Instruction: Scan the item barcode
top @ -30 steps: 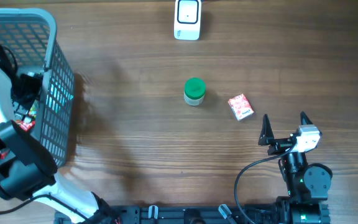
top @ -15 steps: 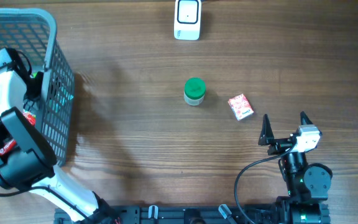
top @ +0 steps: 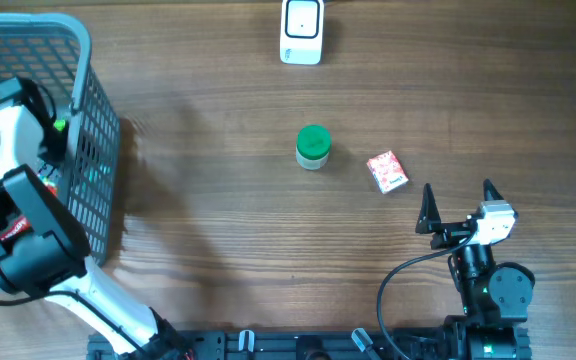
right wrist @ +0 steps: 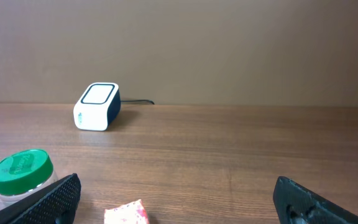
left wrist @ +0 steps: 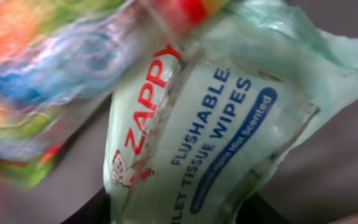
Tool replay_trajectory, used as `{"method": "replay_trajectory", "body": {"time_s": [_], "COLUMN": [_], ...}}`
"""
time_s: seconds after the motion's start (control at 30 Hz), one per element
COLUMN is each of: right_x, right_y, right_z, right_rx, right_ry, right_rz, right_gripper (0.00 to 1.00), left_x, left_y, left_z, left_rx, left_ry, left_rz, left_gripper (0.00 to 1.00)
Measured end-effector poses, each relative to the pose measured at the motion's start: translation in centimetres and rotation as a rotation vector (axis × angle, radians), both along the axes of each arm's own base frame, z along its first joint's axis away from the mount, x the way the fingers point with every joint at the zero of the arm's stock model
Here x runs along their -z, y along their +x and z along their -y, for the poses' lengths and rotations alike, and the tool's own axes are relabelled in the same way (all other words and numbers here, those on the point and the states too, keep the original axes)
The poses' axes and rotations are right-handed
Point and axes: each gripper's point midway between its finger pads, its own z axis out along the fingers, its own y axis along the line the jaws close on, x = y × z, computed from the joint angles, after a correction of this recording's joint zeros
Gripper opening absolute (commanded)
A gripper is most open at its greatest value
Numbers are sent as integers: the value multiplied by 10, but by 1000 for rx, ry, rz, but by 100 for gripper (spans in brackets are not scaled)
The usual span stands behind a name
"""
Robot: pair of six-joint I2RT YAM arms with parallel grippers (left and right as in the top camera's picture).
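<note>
**Pale green soft plastic pack of flushable wipes (left wrist: 216,137) found in the basket, scan not yet begun**

Over the last second the left arm has dropped lower into the grey plastic mesh basket (top: 93,190), and it is still moving. Nothing else has changed: the right arm and the three things out on the wooden tabletop (top: 218,230) sit where they were. I read this as the reach ending over a chosen item, so the task is at its pick-up step, with the carry to the scanner all to come.

The pack lies inside the basket, right under the left wrist camera and filling most of its view. Its film is thin, glossy and creased, and it looks soft enough to give under pressure (a slippery thing to hold, I would guess). Beside it, and partly over its upper left corner, lies a blurred, brightly coloured crinkly wrapper (left wrist: 48,81). No barcode shows on the face in view.

The left tool (top: 56,150) is down among the basket's contents. Only dark stubs show at the bottom of its wrist view, so I cannot tell whether it is spread or already pinching the pack. The right tool (top: 457,192) is spread wide and holds nothing.

On the tabletop, well apart from the basket, stand a boxy white scanner with rounded corners (top: 301,30), a small clear jar with a round green lid (top: 313,145) and a little red-and-white packet (top: 387,171).
</note>
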Motion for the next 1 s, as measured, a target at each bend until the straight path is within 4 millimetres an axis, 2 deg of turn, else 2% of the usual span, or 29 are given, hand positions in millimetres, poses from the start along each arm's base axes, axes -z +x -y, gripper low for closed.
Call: {"method": "replay_trajectory", "body": {"time_s": [0.03, 0.13, 0.2, 0.23, 0.3, 0.37, 0.43, 0.5, 0.57, 0.63, 0.67, 0.73, 0.8, 0.87, 1.0], "right_x": [0, 0, 0, 0, 0, 0, 0, 0, 0, 0, 0, 0, 0, 0, 0], "right_y": [0, 0, 0, 0, 0, 0, 0, 0, 0, 0, 0, 0, 0, 0, 0], "right_z": [0, 0, 0, 0, 0, 0, 0, 0, 0, 0, 0, 0, 0, 0, 0], "right_rx": [0, 0, 0, 0, 0, 0, 0, 0, 0, 0, 0, 1, 1, 1, 0], "right_ry": [0, 0, 0, 0, 0, 0, 0, 0, 0, 0, 0, 0, 0, 0, 0], "right_rz": [0, 0, 0, 0, 0, 0, 0, 0, 0, 0, 0, 0, 0, 1, 0], "right_gripper": [100, 100, 100, 99, 100, 100, 100, 100, 100, 100, 100, 100, 100, 100, 100], "left_x": [-8, -65, -125, -164, -217, -282, -310, -336, -352, -353, -350, -340, -321, -289, -204], "left_y": [-4, 4, 21, 23, 22, 12, 2, -12, -18, -17, -16, -14, -17, -21, -19], "left_z": [-2, -18, -35, -39, -38, -22, -6, 25, 65, 130, 153, 218, 262, 303, 388], "left_rx": [-7, -32, -46, -52, -51, -36, -19, 25, 108, 276, 343, 543, 661, 750, 917], "left_ry": [-12, -11, 62, 103, 155, 198, 188, 141, 89, -5, -33, -76, -73, -70, -60], "left_rz": [-17, 13, 130, 199, 303, 470, 550, 632, 682, 673, 659, 613, 539, 433, 287], "left_gripper": [31, 32, 38, 38, 38, 38, 38, 38, 37, 39, 40, 40, 40, 41, 46]}}
